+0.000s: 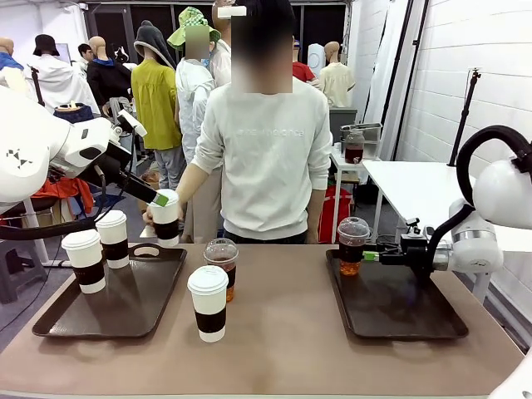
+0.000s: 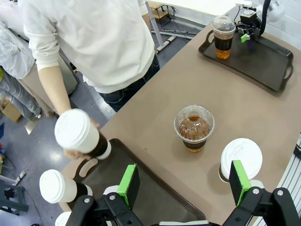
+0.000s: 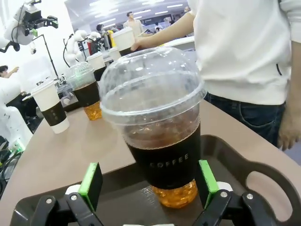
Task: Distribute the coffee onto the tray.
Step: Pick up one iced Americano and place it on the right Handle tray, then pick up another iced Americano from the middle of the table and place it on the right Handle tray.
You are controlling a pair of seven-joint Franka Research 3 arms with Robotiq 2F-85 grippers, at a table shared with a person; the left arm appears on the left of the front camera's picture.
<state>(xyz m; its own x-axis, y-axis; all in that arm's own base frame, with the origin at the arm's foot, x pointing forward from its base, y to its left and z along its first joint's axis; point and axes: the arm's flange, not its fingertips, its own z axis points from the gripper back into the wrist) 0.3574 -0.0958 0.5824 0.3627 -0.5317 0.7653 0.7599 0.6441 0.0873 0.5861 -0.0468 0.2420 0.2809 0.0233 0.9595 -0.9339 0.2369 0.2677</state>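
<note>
Low, level; right hand (image 1: 368,257) wide-fingered around iced coffee (image 1: 352,245) on tray (image 1: 399,320)

**Around the Table**

A brown table (image 1: 283,332) fills the near scene. A person (image 1: 266,158) in a pale grey sweatshirt stands at its far side. At the far right, a white side table (image 1: 416,187) sits by a black stand (image 1: 465,116) and a white brick wall (image 1: 490,50).

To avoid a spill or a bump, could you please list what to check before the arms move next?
Right gripper open around the tray iced coffee: ok.
That cup upright on the right tray: ok.
Left gripper open and empty: ok.
Left gripper's way clear: not ok, a person's hand holds a white cup by the left tray.
All coffee on trays: not ok, table white cup and table iced coffee stand off them.
</note>
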